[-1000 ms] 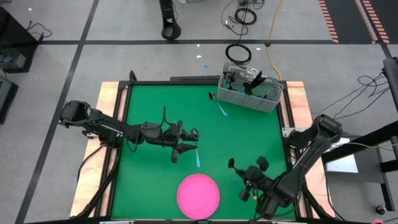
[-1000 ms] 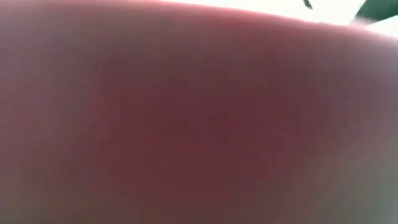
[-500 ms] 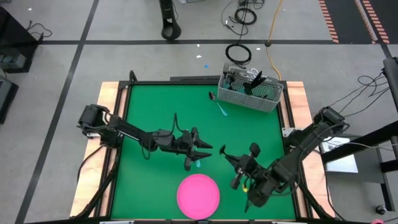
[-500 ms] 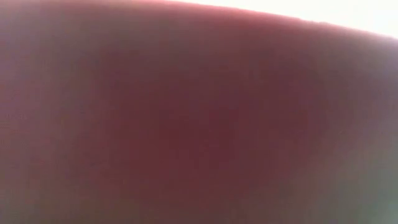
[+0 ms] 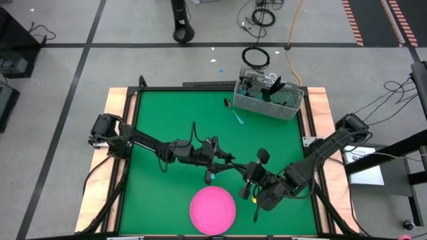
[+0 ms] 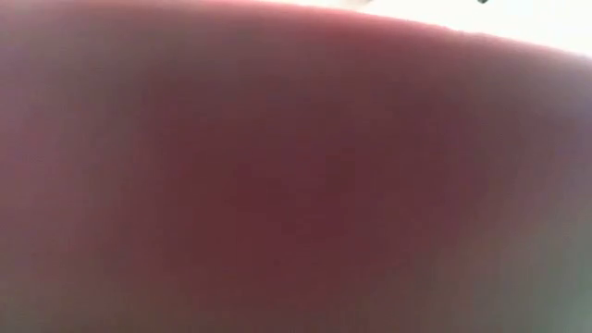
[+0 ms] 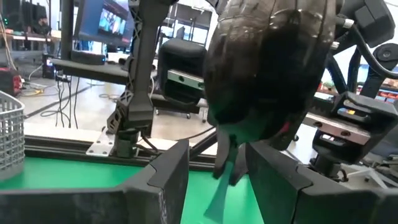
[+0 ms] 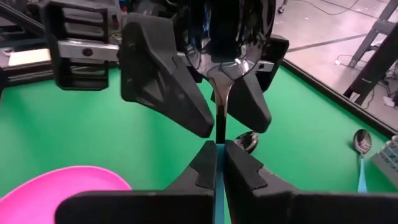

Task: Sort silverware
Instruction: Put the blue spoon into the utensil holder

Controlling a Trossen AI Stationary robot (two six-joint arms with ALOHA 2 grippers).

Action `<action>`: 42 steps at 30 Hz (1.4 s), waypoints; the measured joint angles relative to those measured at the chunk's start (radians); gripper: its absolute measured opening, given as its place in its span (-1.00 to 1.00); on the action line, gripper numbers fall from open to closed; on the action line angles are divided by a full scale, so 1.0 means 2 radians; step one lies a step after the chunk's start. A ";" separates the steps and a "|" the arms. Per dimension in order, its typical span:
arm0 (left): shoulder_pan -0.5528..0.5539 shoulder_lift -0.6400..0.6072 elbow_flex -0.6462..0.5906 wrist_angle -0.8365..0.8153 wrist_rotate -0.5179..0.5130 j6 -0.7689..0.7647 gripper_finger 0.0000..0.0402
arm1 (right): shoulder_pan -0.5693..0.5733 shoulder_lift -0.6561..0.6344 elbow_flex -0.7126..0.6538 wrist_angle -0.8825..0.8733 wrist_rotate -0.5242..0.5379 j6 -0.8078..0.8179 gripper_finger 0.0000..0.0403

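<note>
My right gripper (image 8: 217,152) is shut on a spoon with a shiny dark bowl (image 8: 227,37) and a light-blue handle, above the middle of the green mat. My left gripper (image 5: 227,160) faces it from the table's left and is open. Its fingers (image 8: 165,87) stand on either side of the spoon's neck, with a gap on each side in the left wrist view. A second spoon (image 8: 247,142) lies on the mat below them. A third spoon (image 5: 237,115) lies beside the grey mesh basket (image 5: 270,100). My right gripper pinches the spoon between its two fingers where the dark neck (image 8: 219,134) meets the light-blue handle. The spoon lies along the fingers and sticks out past their tips, bowl foremost, toward the left gripper. It is lifted clear of the mat.
The round pink plate (image 5: 213,209) lies at the mat's near edge, just below the two grippers, and fills the low view as a blur. The basket holds more utensils at the far right corner. Wooden strips run along the mat's left and right sides.
My left gripper has reached toward the table's right, staying open. My right gripper has stayed shut, risen, and moved left and toward the far edge, with its wrist rolling. The two now meet above the mat's middle.
</note>
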 joint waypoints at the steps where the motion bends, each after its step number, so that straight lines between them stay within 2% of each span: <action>1: 0.000 0.000 0.000 0.001 0.000 0.000 -0.20 | -0.003 0.000 0.000 0.000 -0.001 -0.003 -1.00; 8: 0.000 0.000 0.000 -0.001 0.000 0.003 -0.21 | -0.016 0.000 0.000 0.005 -0.002 -0.019 -1.00; 11: 0.000 0.000 0.000 -0.001 0.000 0.004 -0.27 | -0.018 0.000 0.000 0.006 -0.002 -0.023 -1.00; 15: 0.000 0.000 0.000 -0.001 0.001 0.016 -0.52 | -0.018 0.000 0.000 0.012 -0.003 -0.027 -1.00; 19: 0.001 0.000 0.000 0.000 0.001 0.031 -0.87 | -0.017 0.000 -0.001 0.013 -0.003 -0.029 -0.99; 21: 0.001 0.000 0.000 0.003 0.001 0.038 -0.95 | -0.017 0.000 -0.001 0.012 -0.001 -0.029 -0.96; 31: 0.001 0.000 -0.001 0.006 -0.009 0.038 -0.99 | -0.017 0.000 -0.001 0.016 -0.004 -0.047 -0.62; 36: 0.004 -0.005 0.000 -0.004 -0.022 0.038 -0.99 | -0.011 -0.008 0.000 0.006 -0.030 -0.059 -0.41; 39: 0.014 -0.018 0.001 -0.030 -0.025 0.038 -1.00 | -0.002 -0.011 0.000 -0.025 -0.030 -0.041 -0.34; 42: 0.031 -0.039 0.001 -0.066 -0.057 0.039 -1.00 | 0.021 -0.014 0.000 -0.089 -0.038 0.010 -0.33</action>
